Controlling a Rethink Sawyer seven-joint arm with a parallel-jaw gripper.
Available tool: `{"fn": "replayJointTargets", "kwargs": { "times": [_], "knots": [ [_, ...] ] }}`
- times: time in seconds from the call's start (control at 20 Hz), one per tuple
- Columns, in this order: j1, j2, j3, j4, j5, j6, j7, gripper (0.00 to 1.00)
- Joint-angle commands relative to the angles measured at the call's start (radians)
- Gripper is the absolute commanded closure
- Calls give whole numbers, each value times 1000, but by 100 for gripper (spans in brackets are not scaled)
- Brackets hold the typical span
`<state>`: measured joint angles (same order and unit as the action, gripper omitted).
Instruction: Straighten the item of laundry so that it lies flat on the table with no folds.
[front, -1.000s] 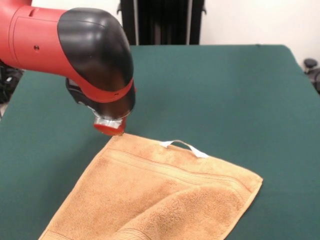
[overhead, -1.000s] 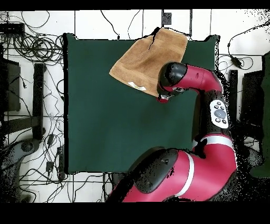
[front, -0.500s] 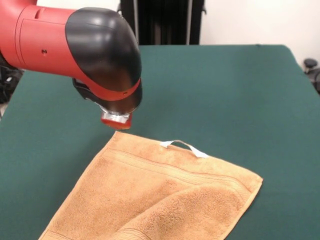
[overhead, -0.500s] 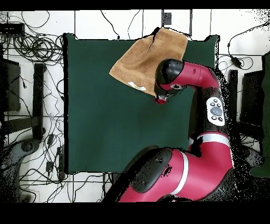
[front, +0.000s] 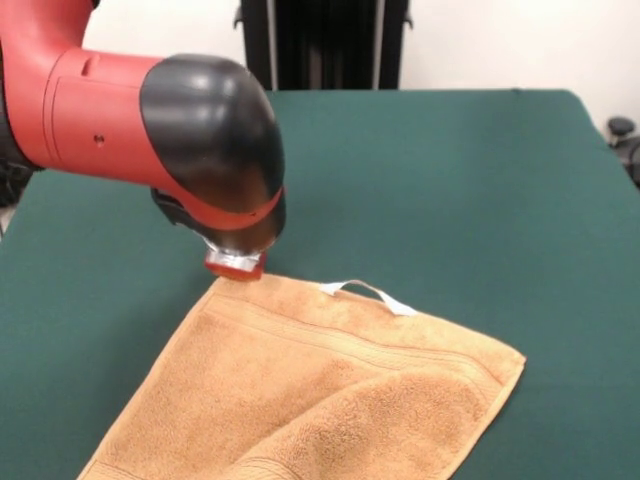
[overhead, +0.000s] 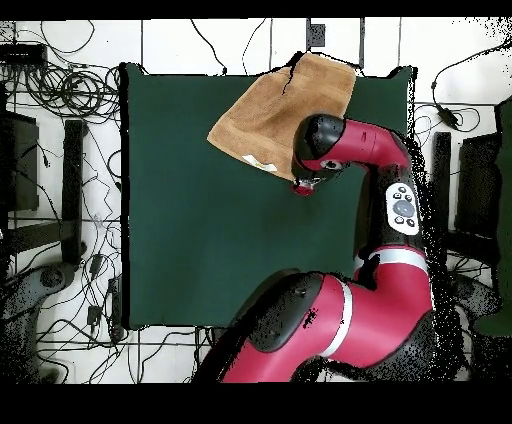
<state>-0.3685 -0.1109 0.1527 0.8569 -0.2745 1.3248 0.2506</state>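
Gripper (front: 234, 265) at towel (front: 320, 390) corner, 11 o'clock; I can't tell jaw opening or grip, possibly touching. Fold across towel, table (front: 450, 180) underneath.

We cannot tell how the gripper (front: 235, 265) stands; the towel's (front: 320, 390) near part is cut off at the bottom edge.
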Motion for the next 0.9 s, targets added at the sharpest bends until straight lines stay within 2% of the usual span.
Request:
{"fn": "replayJointTargets", "kwargs": {
  "times": [0.05,0.3,0.85,0.9],
  "knots": [
    [-14,199,100,-58,-41,-355,128,100],
    [6,342,90,-215,-73,-291,107,100],
    [9,348,82,-226,-74,-295,113,100],
    [17,352,72,-240,-81,-271,111,0]
  ]
}}
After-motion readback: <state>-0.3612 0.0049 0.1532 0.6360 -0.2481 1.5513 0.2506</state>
